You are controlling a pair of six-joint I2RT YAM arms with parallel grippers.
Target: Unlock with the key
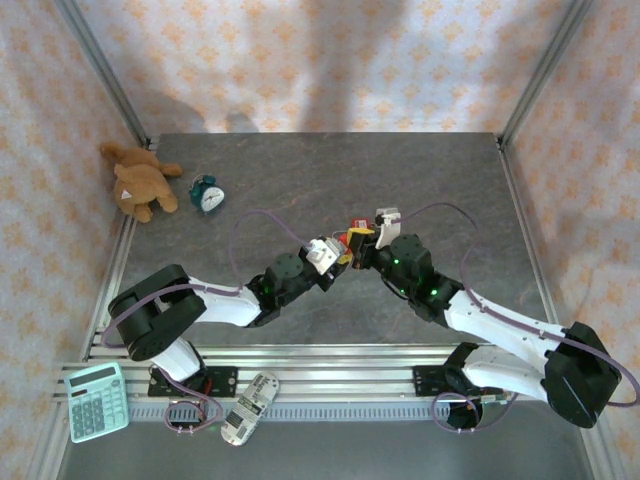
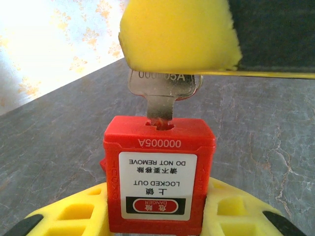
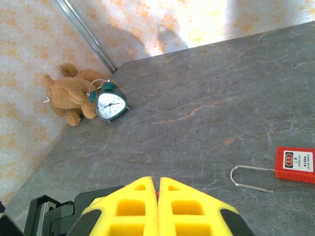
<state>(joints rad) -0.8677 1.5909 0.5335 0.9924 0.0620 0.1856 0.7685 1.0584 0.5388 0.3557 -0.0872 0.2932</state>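
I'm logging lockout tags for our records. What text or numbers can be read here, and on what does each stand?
"000005A": raised on the held padlock, at its top.
"DO NOT REMOVE", "LOCKED OUT", "DANGER", plus Chinese characters: its white label, upside down in the left wrist view.
"000…05A": stamped on the key, middle covered.
Too small to read: label of the loose padlock, the clock, the calculator.
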